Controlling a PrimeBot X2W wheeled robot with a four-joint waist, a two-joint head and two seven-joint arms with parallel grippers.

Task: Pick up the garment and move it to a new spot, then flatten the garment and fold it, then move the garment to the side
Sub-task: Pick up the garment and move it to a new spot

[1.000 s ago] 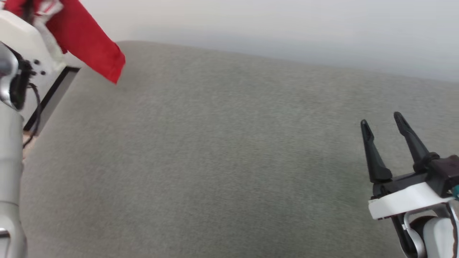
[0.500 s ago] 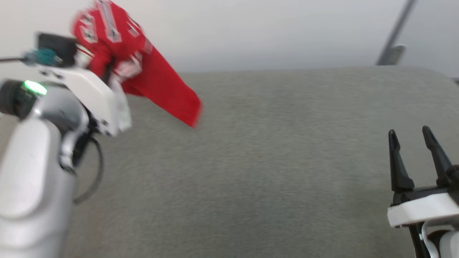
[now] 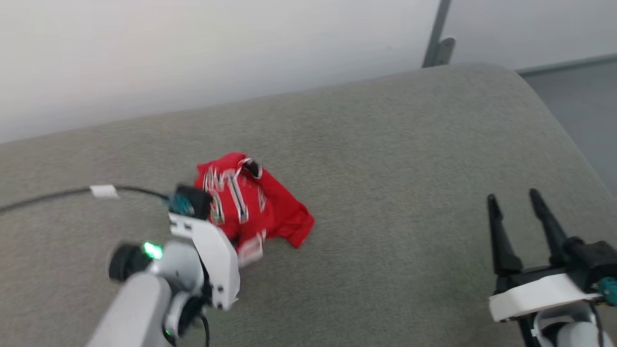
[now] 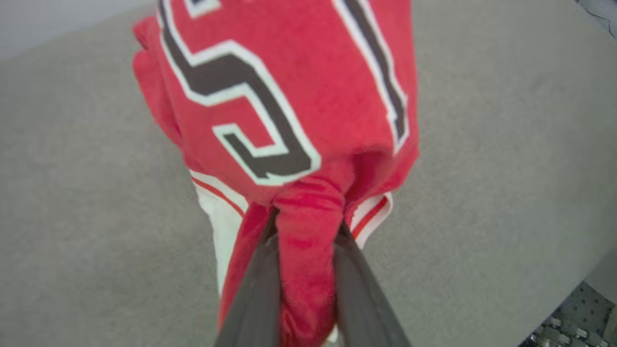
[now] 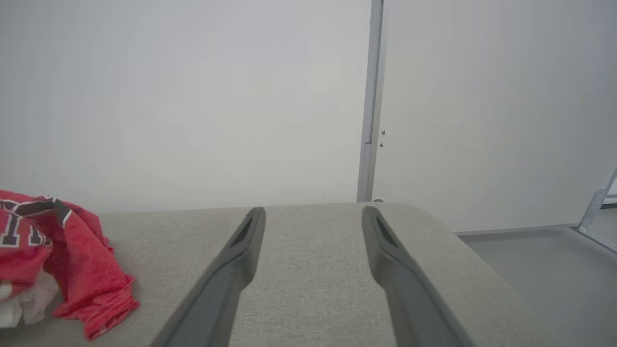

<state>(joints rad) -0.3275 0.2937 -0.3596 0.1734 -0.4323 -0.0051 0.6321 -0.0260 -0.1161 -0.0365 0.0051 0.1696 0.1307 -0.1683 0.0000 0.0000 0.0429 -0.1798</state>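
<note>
Left hand (image 4: 306, 217) pinches a bunched red fold of the garment (image 3: 255, 212). On the broad grey bench (image 3: 385, 144), the garment slumps in a crumpled heap left of centre. The right hand (image 3: 512, 195) hovers spread, well apart at the near right. Released like this, I reckon the layers stay tangled, or cloth snags a finger and drags.

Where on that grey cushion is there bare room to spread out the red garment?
The widest bare stretch of the grey cushion lies between the garment and the open right claw, back to the wall. Crowded at the left: the left claw pinches the bunched garment, a black cable beside it.
</note>
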